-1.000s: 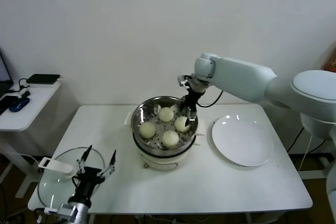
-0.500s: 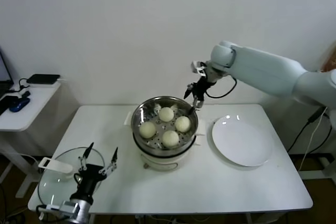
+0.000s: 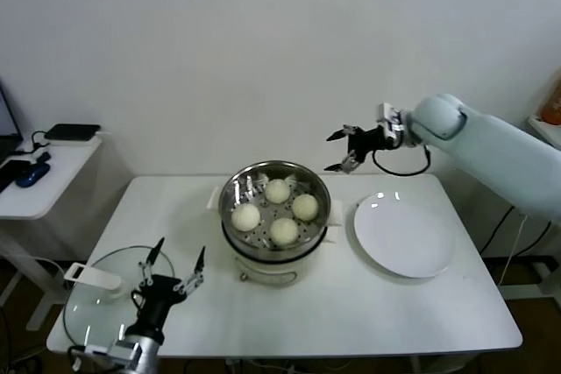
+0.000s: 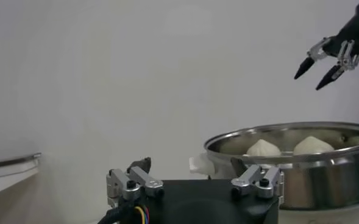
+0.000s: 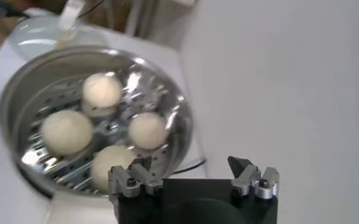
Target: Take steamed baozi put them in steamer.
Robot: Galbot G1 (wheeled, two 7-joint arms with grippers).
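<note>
The steamer (image 3: 274, 165) stands mid-table, a shiny perforated basket on a cream pot base. Several steamed baozi lie in it, among them one at the back (image 3: 278, 190) and one at the front (image 3: 284, 230). My right gripper (image 3: 333, 153) hangs open and empty in the air, above and to the right of the steamer, near the wall. In the right wrist view the baozi (image 5: 66, 131) show inside the steamer (image 5: 180, 115), beyond the gripper (image 5: 191, 163). My left gripper (image 3: 181, 247) stands open and empty above the table at the front left, facing the steamer (image 4: 325, 176).
A flat white plate (image 3: 405, 236) lies right of the steamer. A round glass lid (image 3: 101, 308) with a white handle lies at the front left, beside my left gripper. A low side table (image 3: 44, 177) with dark devices stands at the far left.
My right gripper has risen out of the steamer and swung up and to the right, open, leaving a baozi in the basket. The left gripper has shifted slightly rightward.
</note>
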